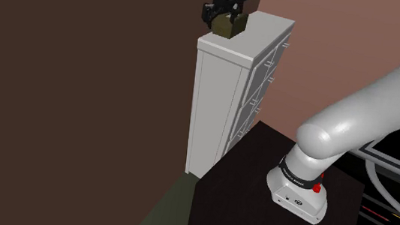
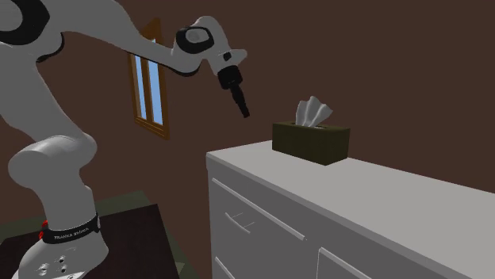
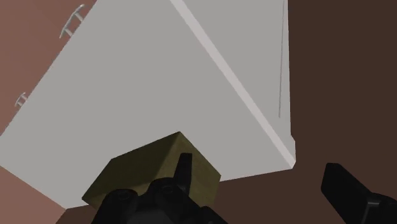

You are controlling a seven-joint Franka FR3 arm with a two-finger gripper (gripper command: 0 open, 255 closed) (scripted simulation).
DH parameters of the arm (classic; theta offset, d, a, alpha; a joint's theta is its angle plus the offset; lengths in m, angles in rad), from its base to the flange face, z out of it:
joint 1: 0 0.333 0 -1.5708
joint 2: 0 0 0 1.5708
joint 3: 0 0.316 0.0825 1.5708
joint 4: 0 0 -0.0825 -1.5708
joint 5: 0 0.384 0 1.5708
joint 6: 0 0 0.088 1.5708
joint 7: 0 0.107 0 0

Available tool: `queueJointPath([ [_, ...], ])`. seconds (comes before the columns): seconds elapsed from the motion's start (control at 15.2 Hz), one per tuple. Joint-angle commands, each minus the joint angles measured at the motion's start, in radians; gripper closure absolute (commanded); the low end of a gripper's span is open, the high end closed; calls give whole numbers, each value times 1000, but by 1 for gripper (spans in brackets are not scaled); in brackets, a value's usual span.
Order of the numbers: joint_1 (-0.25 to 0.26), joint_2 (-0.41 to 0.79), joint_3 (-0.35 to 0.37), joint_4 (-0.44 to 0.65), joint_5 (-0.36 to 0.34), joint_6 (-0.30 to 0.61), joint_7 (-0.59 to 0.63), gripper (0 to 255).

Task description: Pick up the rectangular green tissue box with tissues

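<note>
A dark olive-green rectangular tissue box (image 2: 311, 143) with white tissues (image 2: 314, 112) sticking out stands on the white dresser top (image 2: 381, 194), near its end by the brown wall. My black gripper (image 2: 243, 108) hangs in the air beside the box, past the dresser's end edge and a little above it, touching nothing. In the shoulder view the gripper (image 1: 224, 12) sits just over the box (image 1: 231, 28). In the wrist view the fingers stand wide apart, open. One finger (image 3: 184, 167) overlaps the olive box (image 3: 149, 175) and the other (image 3: 347, 189) is over the brown wall.
The white dresser (image 1: 217, 110) is tall, with drawer handles (image 2: 238, 219) on its front, and stands against a dark brown wall (image 1: 82, 66). A wood-framed window (image 2: 149, 91) is behind the arm. My dark stand (image 1: 243, 199) sits beside the dresser.
</note>
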Motion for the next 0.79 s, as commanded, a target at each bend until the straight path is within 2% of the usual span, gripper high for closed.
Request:
queueJointPath([
  [0.0,-38,59,20,46,-82,16,83,0],
  [0.33,-107,185,53,170,-280,0,278,0],
  [0.73,-146,329,59,344,-501,-83,477,0],
])
